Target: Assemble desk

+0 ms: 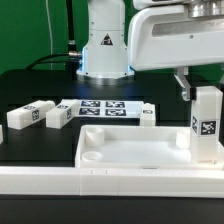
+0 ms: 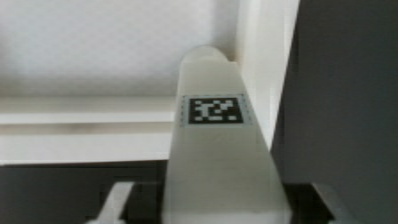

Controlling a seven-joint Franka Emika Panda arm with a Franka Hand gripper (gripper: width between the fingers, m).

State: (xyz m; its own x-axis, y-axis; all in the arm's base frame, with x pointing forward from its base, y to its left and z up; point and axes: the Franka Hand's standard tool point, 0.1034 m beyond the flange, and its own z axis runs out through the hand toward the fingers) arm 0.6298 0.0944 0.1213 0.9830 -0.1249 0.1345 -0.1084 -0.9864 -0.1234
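The desk's white tabletop (image 1: 130,150) lies flat with its raised rim up, in the middle foreground. A white square leg (image 1: 207,125) with a black-and-white tag stands upright at the tabletop's corner on the exterior view's right. My gripper (image 1: 196,92) is shut on that leg's upper end. In the wrist view the leg (image 2: 217,140) runs straight out from between my fingers (image 2: 125,200), its far end over the tabletop's rim (image 2: 89,125). Whether the leg's end sits in a corner socket is hidden.
Two loose tagged legs (image 1: 22,117) (image 1: 42,108) (image 1: 62,113) lie on the black table at the exterior view's left. The marker board (image 1: 105,107) lies behind the tabletop, with another white leg (image 1: 147,115) beside it. A long white rail (image 1: 100,185) runs along the front.
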